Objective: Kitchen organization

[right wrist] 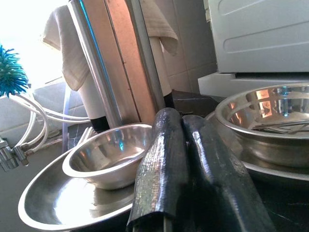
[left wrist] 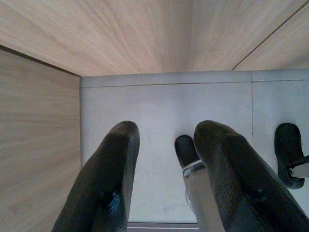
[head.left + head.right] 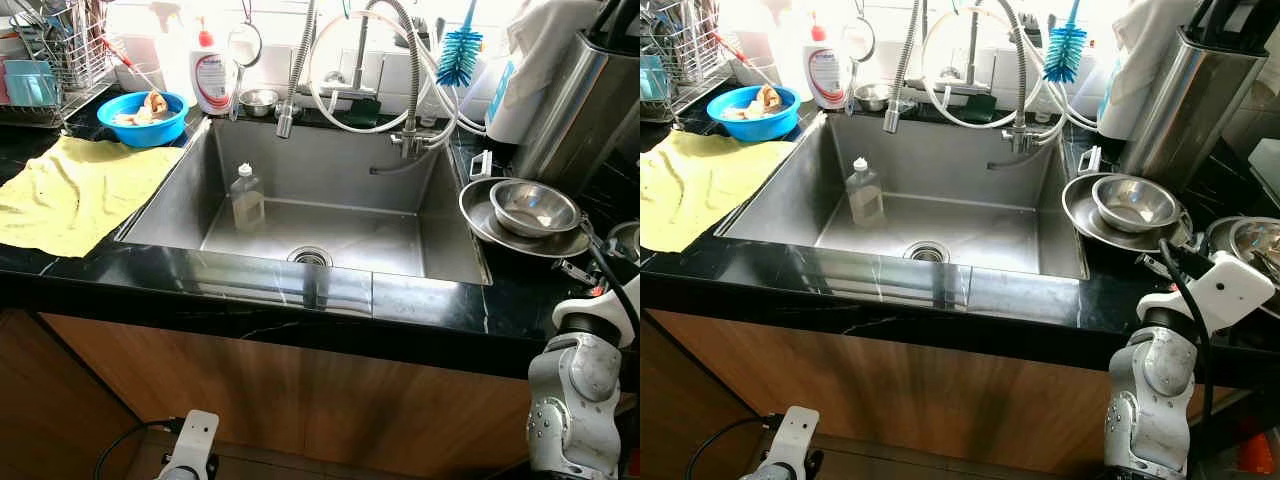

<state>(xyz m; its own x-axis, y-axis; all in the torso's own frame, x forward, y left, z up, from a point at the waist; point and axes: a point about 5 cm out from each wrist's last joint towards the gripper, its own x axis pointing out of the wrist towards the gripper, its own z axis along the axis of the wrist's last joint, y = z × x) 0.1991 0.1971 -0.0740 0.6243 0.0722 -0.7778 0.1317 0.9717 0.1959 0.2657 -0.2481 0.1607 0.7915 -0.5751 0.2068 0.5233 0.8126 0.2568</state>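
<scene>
Our right gripper (image 1: pixel 181 166), jaws pressed together and empty, should open before reaching the steel bowl (image 1: pixel 108 154); left gripper (image 2: pixel 166 169) hangs parted.

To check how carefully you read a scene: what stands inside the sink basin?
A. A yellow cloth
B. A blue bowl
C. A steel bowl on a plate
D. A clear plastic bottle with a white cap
D: the clear plastic bottle stands upright on the floor of the sink, left of the drain, while the other items sit on the counter around the basin.
</scene>
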